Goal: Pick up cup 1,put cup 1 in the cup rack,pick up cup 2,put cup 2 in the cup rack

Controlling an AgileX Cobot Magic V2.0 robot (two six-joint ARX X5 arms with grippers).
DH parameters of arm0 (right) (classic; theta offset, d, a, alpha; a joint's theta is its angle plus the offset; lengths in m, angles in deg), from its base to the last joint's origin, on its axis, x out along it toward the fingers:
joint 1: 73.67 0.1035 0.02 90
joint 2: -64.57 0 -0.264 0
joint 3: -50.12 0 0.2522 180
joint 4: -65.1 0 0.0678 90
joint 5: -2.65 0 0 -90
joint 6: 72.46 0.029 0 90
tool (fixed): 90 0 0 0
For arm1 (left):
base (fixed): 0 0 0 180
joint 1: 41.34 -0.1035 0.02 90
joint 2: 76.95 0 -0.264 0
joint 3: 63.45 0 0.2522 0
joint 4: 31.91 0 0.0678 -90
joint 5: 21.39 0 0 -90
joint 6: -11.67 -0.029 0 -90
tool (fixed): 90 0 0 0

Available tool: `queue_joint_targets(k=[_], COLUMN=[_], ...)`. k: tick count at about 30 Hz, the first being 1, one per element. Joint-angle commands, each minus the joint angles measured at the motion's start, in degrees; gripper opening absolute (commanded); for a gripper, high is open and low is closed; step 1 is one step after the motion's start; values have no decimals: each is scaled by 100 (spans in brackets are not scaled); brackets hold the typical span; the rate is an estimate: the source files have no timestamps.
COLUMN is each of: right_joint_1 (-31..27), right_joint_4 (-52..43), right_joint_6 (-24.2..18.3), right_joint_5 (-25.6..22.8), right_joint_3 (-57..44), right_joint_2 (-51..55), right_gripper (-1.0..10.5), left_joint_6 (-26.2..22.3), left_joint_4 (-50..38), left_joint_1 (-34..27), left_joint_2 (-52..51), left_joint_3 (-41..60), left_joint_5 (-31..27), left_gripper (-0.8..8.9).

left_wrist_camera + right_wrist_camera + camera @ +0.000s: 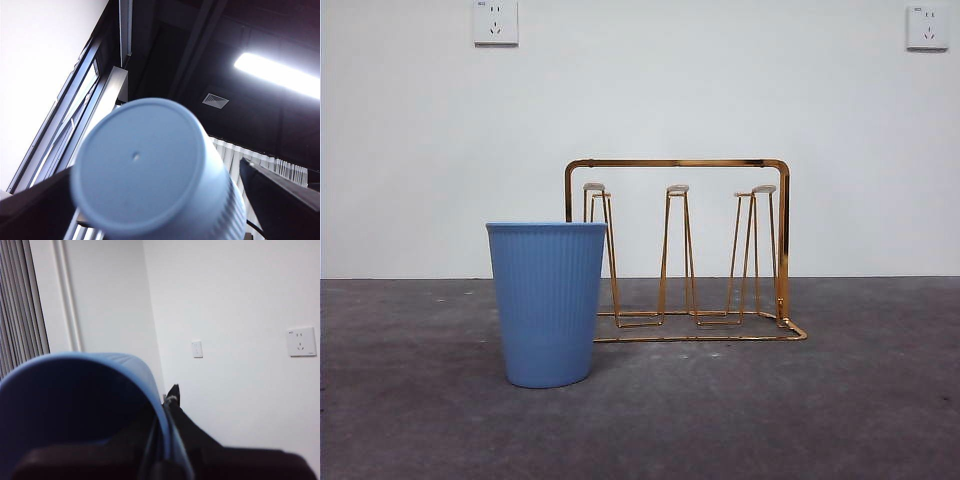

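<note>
Left of centre in the front view, a ribbed blue cup (pixel 547 305) stands upright on the surface (pixel 820 420), just before the empty cup rack (pixel 677 162). The left gripper (pixel 160 210) has its jaws open around a pale blue cup (pixel 150 180), while the right gripper (pixel 167 405) pinches the wall of a darker blue cup (pixel 75 405). All look light, stiff plastic, so gripping the ribbed wall near the rim seems safest.

White wall (pixel 720 90) with sockets (pixel 495 22) behind grey table (pixel 820 400).
</note>
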Motion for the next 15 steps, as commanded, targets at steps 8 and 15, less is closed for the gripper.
queue_joint_targets(k=[8,15], right_joint_1=[57,57], right_joint_4=[37,-9], right_joint_6=[-256,-289], right_joint_5=[-85,-254], right_joint_3=[-24,-24], right_joint_2=[-55,-57], right_gripper=[-10,-9], left_joint_6=[17,20], left_joint_4=[-20,-17], left_joint_1=[9,9], left_joint_2=[26,28], left_joint_3=[0,0], left_joint_5=[7,2], left_gripper=[428,260])
